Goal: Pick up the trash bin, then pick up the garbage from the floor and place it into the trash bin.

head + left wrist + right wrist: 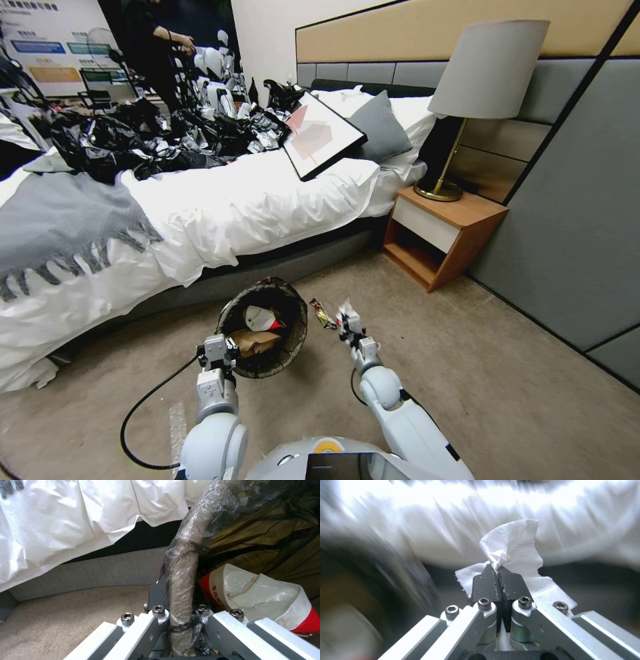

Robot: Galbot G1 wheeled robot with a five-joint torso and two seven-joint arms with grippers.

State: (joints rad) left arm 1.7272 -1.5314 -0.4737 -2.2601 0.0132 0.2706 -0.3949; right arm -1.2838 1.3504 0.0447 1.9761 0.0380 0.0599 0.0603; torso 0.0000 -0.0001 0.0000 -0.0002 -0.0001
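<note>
On the near rim of the bin (293, 347), the left gripper (223, 350) is clamped, fingers (156, 597) pressed either side of the bag-wrapped edge, one inside and one outside. Bin is held tilted, mouth up and toward the camera, just off the carpet (467, 373) in front of the bed (233, 220). Inside it: a red-white packet (263, 600) and a brown paper bag (257, 341), both resting against the black liner (266, 530).

Right of the bin, the right gripper (348, 323) pinches a crumpled white paper (513, 547); fingertips (488, 585) pressed together on it, paper sticking out past the tips. It hangs just beside the bin's right rim, above the carpet. A small dark-yellow wrapper (323, 313) lies on the floor between the bin and this gripper, whether it touches either cannot be told.

Farther out: white duvet (66, 522) hangs over the bed's grey base (100, 572). On the bed, a grey throw (60, 227) at left, a heap of black bags (147, 140) far, a framed picture (323, 137) leaning on a grey pillow (381, 127). At right, a wooden nightstand (443, 233) with a lamp (480, 80) against the padded wall.
</note>
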